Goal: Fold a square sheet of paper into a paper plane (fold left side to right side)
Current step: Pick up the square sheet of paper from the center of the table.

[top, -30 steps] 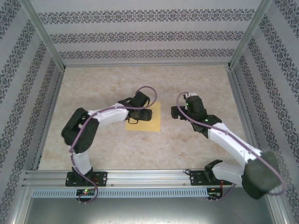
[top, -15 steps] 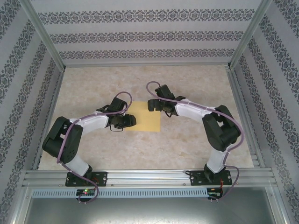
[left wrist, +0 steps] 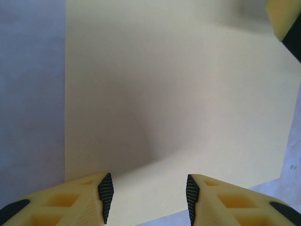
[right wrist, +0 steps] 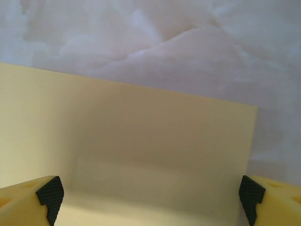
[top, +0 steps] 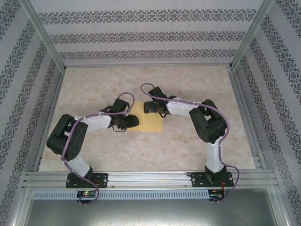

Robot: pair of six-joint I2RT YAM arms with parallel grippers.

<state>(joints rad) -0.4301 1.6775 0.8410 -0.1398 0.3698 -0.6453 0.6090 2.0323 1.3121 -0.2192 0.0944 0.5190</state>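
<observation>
Top cam: square sheet of paper (top: 151, 123) flat on table (top: 94, 84), L gripper (top: 133, 122) at left edge, R gripper (top: 146, 107) at far edge. Wrist cams: L jaws part-open, R wide open, both above paper.

The square sheet of paper (top: 149, 123) in front of me is plain yellow-orange, matte and unmarked. It lies unfolded, no crease showing, on the beige marbled worktop (top: 94, 84), near its middle.
</observation>
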